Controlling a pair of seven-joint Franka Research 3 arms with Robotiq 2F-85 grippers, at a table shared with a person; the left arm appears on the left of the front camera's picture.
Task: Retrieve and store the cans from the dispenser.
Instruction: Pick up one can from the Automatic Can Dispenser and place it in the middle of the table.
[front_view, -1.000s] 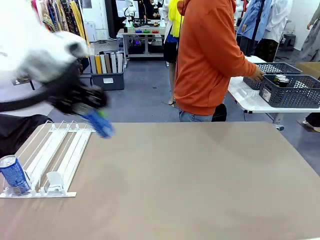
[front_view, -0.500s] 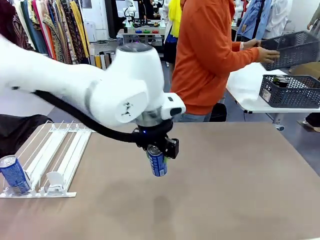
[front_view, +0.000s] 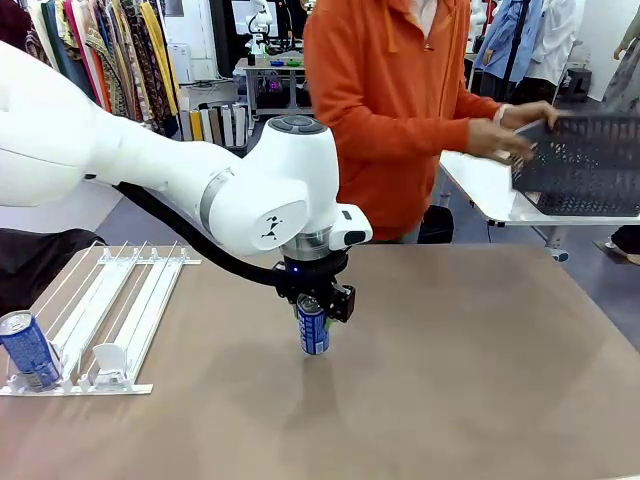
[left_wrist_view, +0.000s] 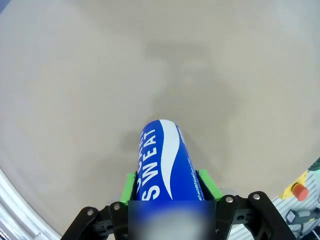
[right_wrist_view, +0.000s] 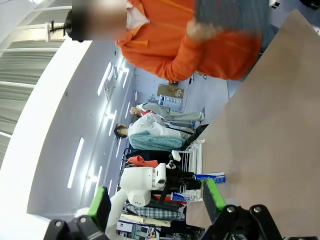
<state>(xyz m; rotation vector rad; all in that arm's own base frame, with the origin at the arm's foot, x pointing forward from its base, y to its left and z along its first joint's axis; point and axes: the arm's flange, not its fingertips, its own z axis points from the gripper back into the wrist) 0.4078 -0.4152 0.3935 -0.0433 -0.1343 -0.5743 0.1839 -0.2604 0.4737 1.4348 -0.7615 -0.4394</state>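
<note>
While a person at the far side is holding a dark basket, the left jaws are gripping a blue can upright at the middle of the bench; the right jaws are standing open; another blue can is sitting at the rack's near end.

Open tabletop right, dispenser occupying left edge

Glossy white rounded left arm, black cable, black left gripper, green pads, person's orange hoodie
</note>
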